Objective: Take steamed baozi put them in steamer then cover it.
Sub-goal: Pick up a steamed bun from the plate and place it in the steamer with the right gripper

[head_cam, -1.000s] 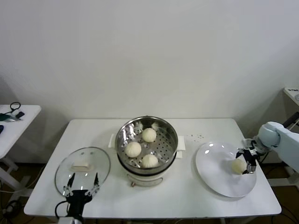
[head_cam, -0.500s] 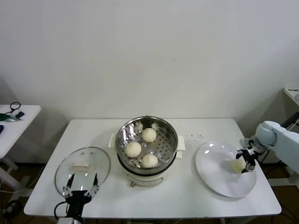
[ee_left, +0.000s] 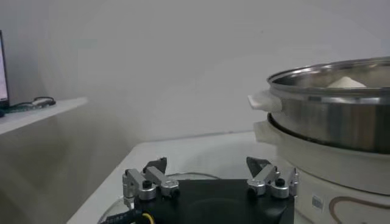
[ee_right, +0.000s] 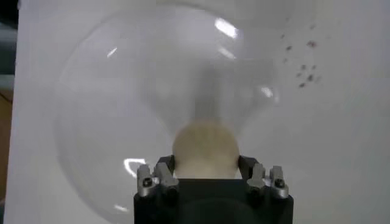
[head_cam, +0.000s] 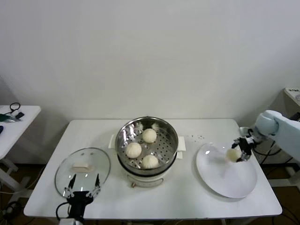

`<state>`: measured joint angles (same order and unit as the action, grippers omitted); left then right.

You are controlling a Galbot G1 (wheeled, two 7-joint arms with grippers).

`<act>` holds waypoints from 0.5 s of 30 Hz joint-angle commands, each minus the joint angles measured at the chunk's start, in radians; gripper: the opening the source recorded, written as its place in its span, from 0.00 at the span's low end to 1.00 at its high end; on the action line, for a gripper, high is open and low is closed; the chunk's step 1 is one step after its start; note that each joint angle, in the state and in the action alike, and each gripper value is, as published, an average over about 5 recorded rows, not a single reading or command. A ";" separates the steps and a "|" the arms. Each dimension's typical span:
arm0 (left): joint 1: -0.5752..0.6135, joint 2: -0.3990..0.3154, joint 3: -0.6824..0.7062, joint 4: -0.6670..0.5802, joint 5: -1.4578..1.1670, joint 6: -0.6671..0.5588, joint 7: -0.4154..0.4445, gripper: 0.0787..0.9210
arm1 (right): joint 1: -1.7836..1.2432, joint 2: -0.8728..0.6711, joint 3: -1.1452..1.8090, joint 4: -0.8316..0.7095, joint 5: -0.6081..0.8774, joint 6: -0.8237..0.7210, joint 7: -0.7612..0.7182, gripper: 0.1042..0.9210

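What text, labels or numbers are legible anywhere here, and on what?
None is readable.
White electric base of the round stainless-steel steamer: a small grey badge and a curved brown marking, too blurred to read.
White table: dark specks, crumbs rather than print.
Flat white round plate: blank.

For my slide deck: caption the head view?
Right gripper lifts a cream-white bun above the white plate; three buns sit in the steel steamer.
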<state>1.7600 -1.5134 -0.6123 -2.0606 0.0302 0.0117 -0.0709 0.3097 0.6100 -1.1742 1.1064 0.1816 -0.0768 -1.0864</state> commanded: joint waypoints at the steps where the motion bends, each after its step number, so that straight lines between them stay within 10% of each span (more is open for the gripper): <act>1: -0.005 -0.001 0.027 -0.006 0.016 0.005 0.002 0.88 | 0.497 0.137 -0.387 0.075 0.388 -0.080 0.035 0.71; 15: 0.014 0.002 0.031 0.001 -0.007 -0.014 0.002 0.88 | 0.634 0.435 -0.513 0.115 0.769 -0.176 0.172 0.70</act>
<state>1.7689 -1.5137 -0.5854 -2.0628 0.0365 0.0038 -0.0692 0.7699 0.8445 -1.5410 1.1918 0.6511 -0.1920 -0.9913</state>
